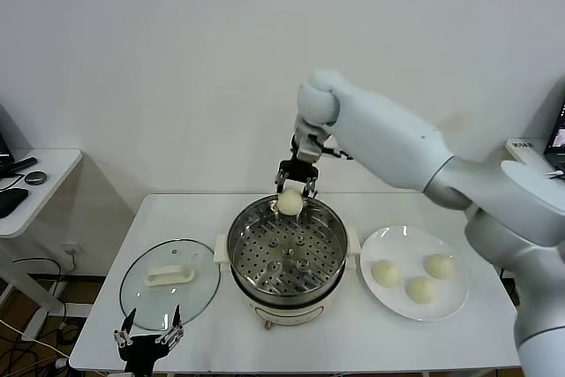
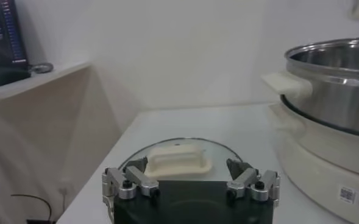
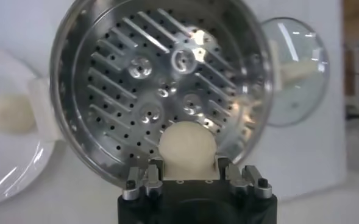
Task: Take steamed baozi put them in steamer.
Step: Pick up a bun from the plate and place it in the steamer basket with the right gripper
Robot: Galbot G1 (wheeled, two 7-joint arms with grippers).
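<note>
The steamer point(image 1: 287, 258) is a shiny steel pot with a perforated tray, standing at the table's middle. My right gripper point(image 1: 293, 193) is shut on a cream-white baozi point(image 1: 290, 201) and holds it above the steamer's far rim. In the right wrist view the baozi point(image 3: 186, 148) sits between the fingers over the perforated tray point(image 3: 155, 85). Three more baozi point(image 1: 410, 277) lie on the white plate point(image 1: 415, 311) to the right of the steamer. My left gripper point(image 1: 148, 336) is open and empty at the table's front left, by the glass lid point(image 1: 169, 282).
The glass lid with a white handle point(image 2: 178, 160) lies flat left of the steamer. A side table point(image 1: 26, 187) with dark items stands at the far left. The steamer's white side handle point(image 2: 287, 82) juts toward the lid.
</note>
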